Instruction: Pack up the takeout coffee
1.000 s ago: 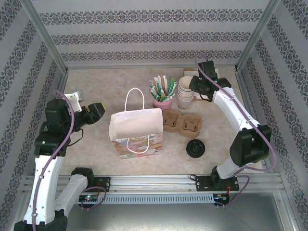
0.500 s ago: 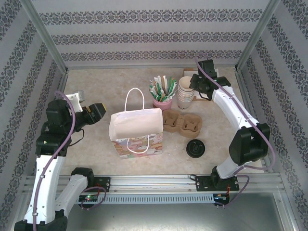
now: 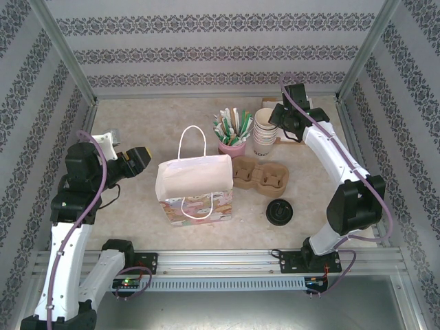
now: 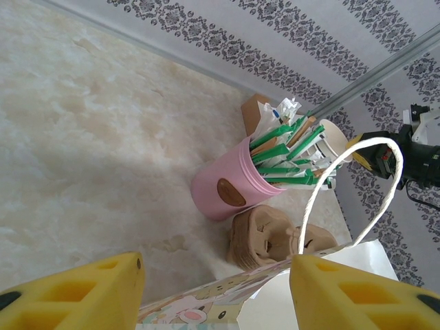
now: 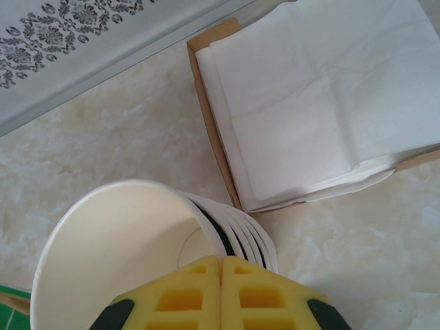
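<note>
Bag [image 3: 194, 180] one; carrier [image 3: 260, 174] one; cup stack [image 3: 264, 134] one.

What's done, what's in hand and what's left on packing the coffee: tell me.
Done: nothing yet; the bag stands beside the empty carrier. In hand: the right gripper is shut at the rim of the top cup in the stack; the left gripper hangs open beside the bag. Left: likely lift a cup, fit a black lid, put it in the bag.
</note>
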You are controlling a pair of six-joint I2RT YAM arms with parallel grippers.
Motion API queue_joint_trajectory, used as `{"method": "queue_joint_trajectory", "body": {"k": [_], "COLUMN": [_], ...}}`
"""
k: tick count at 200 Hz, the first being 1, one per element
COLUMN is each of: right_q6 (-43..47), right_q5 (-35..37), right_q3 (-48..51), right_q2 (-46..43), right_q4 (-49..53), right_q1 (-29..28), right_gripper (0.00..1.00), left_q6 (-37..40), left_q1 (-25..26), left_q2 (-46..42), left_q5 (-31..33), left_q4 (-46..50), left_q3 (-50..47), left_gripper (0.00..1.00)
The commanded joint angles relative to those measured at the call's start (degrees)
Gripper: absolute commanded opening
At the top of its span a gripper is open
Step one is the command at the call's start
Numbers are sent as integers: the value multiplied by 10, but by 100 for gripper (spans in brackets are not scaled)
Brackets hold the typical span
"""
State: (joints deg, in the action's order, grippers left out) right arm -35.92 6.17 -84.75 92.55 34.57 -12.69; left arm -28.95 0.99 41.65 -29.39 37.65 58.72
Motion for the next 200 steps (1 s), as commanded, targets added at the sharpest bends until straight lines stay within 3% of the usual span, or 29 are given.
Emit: {"method": "queue_joint_trajectory", "body": {"k": [1, 109, 127, 200], "right_q6": [-19, -53, -50, -34], "right_q5": [-10, -77, -66, -96], "right_q3": [-18, -7, -12, -49], "right_q2": [-4, -75, -87, -177], "right_q4": [8, -32, -31, -6], "right_q1": [8, 45, 49, 63], "right_gripper": [4, 0, 0, 0], "left_q6": [-7, -47, -40, -33], "left_q1": [-6, -6, -6, 30], "left_q2": [-10, -6, -2, 59], "left_q5": [-5, -25, -20, -22], "left_q4": [-24, -71, -55, -60], "left_q3": [-9, -20, -4, 70], "left_gripper": [58, 55, 47, 35]}}
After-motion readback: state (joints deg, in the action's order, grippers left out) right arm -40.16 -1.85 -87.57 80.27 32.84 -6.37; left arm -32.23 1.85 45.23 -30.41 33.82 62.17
